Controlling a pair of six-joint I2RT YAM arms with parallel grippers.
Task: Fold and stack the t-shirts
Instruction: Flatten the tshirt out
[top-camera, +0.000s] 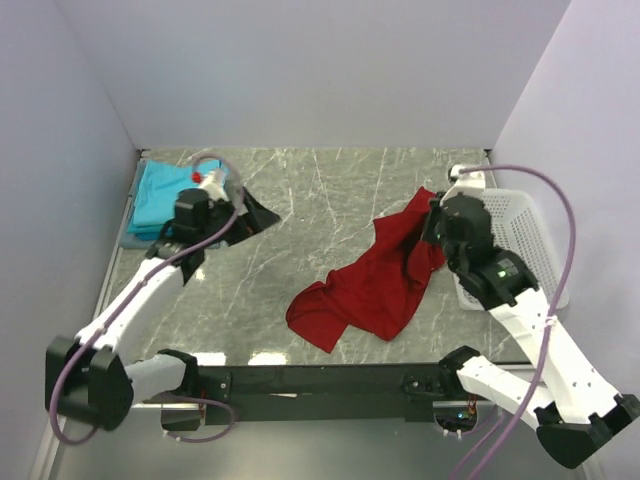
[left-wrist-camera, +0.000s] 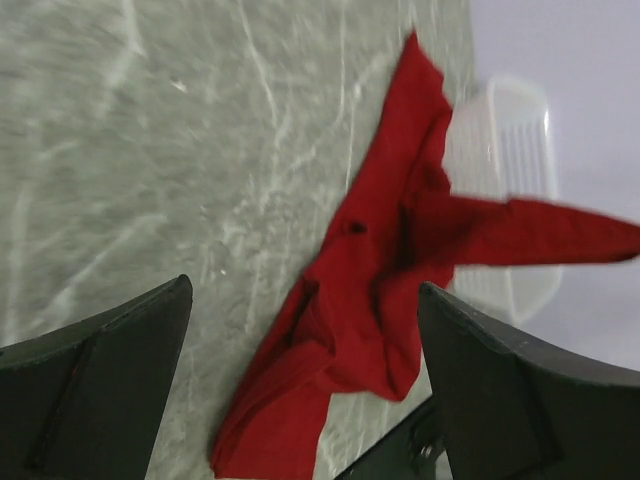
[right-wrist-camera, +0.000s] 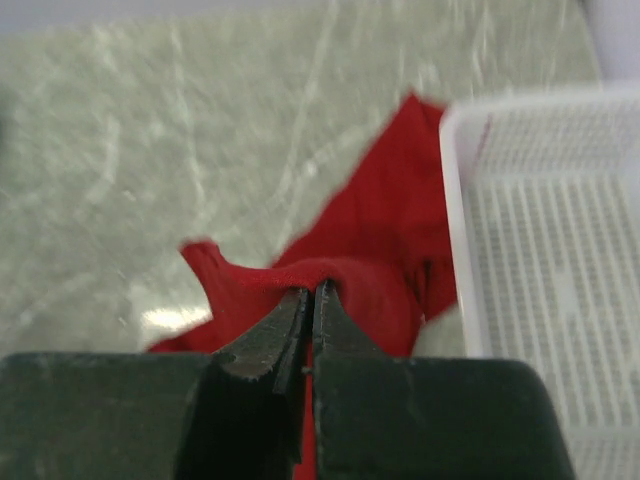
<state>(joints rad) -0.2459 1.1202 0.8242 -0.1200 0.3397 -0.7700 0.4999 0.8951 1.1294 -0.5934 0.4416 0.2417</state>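
**Counter holdings: t-shirts and claws**

Dark red t-shirt (top-camera: 375, 280): crumpled and unfolded, centre-right of the counter (top-camera: 320, 190).
Right claw (right-wrist-camera: 312, 292): pressed together, pinching a raised fold at the shirt's upper right edge, beside the white basket (top-camera: 525, 235).
Teal t-shirts (top-camera: 160, 195): lying flat, upper left.
Left claw (left-wrist-camera: 305, 288): spread, empty, just beside them.

Pale lilac walls (top-camera: 300, 70), grey marble tabletop (top-camera: 330, 200)

Marble table (top-camera: 330, 190) bears red t-shirt (top-camera: 370, 290), teal t-shirts (top-camera: 165, 195), basket (top-camera: 520, 240).
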